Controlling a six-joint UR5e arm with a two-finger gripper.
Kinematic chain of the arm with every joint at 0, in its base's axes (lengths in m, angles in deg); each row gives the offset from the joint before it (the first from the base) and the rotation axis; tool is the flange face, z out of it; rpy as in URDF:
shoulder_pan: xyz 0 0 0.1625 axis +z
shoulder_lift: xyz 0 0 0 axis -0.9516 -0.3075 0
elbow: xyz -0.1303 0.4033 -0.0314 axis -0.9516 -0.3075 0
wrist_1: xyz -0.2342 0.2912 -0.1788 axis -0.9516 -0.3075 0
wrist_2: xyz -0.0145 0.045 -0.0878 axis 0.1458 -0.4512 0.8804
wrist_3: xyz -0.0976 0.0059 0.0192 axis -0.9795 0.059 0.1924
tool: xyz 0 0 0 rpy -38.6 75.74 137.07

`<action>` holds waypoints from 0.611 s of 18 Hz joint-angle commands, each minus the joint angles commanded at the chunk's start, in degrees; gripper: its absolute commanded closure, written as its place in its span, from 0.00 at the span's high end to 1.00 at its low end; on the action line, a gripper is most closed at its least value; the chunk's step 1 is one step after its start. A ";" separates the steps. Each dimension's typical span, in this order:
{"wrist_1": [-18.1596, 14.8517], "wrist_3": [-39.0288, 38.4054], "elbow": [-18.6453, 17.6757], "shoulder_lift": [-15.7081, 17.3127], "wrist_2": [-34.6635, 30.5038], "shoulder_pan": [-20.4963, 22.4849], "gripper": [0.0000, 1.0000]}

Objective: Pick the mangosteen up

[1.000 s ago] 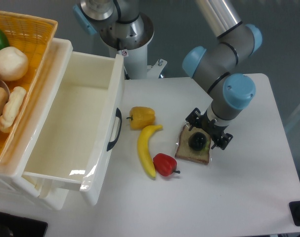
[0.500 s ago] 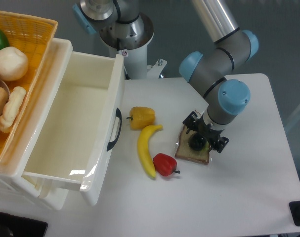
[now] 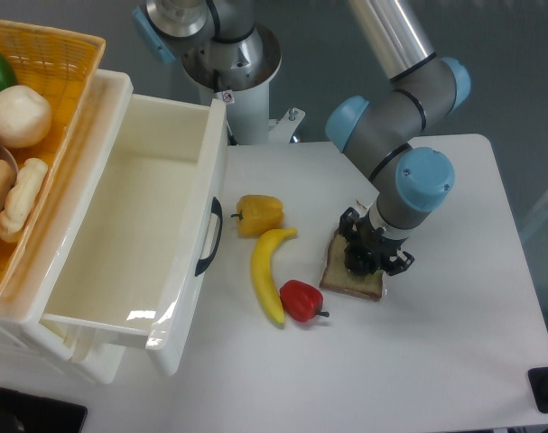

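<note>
Now gripper [image 3: 364,255] narrowed, fingers pressing both sides of mangosteen [image 3: 357,261]. Mangosteen sits on bread [image 3: 350,280], right half of table [image 3: 454,343]. Red pepper [image 3: 301,300] at bread's 8 o'clock.

From where I stand, nothing here can be read. The only mark of any kind is a small round red-and-white sticker [image 3: 226,96] on the white base of the arm, and it is too small to make out what it shows. The white drawer [image 3: 129,234] and the fruit carry no lettering I can see.
</note>
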 joint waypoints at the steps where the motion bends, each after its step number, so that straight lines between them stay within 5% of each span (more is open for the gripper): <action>1: 0.00 0.00 0.09 0.00 0.00 -0.09 0.28; 5: -0.17 0.18 0.79 0.61 0.18 0.44 0.17; 11: -0.53 0.09 2.81 2.81 0.44 1.23 0.19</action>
